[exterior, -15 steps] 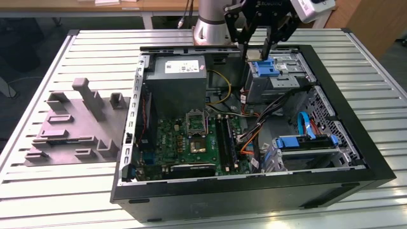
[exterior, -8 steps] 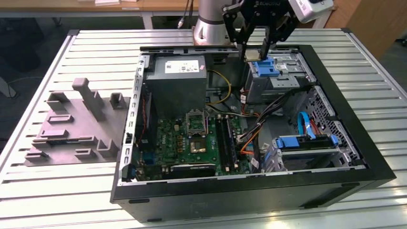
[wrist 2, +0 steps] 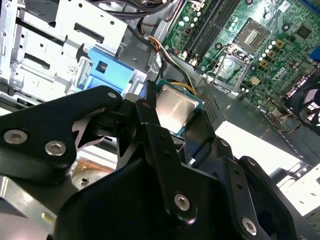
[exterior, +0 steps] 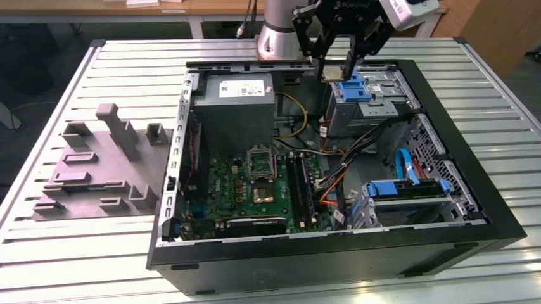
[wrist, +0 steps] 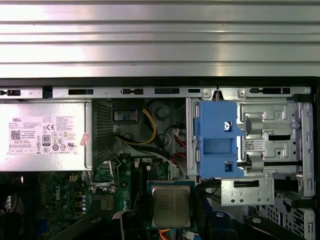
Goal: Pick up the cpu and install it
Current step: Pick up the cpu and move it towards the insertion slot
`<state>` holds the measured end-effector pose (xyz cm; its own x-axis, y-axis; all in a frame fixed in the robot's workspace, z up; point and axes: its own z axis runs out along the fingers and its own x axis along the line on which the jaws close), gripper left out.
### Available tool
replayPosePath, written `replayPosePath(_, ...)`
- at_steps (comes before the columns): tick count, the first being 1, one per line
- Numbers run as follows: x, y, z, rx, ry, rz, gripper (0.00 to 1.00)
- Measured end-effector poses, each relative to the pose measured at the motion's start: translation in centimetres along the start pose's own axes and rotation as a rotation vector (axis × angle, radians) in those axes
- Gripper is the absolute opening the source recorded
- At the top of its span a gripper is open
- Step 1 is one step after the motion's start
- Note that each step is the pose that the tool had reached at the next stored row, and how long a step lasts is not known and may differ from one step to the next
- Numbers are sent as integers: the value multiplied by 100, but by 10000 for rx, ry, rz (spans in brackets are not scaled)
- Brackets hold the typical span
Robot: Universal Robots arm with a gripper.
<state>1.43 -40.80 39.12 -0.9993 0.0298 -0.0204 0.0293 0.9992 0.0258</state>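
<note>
The open computer case (exterior: 338, 259) sits on the slatted surface (exterior: 50, 253). Over its far side, the end effector (exterior: 336, 68) is clenched on the cpu (wrist: 171, 205), holding it raised above the blue drive bracket (exterior: 355, 90), well apart from the socket (exterior: 260, 162) on the green board (exterior: 245, 193).

cpu (wrist 2: 174, 107) near edge visible between fingers (wrist 2: 150, 132) | arm (exterior: 279, 31) cut off by exterior view's top edge

Bright light w/ metal glare
</note>
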Motion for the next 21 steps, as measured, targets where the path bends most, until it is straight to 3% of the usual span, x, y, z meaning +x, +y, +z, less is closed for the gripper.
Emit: replayPosePath(21,91,-2,-1,0,0,0,47)
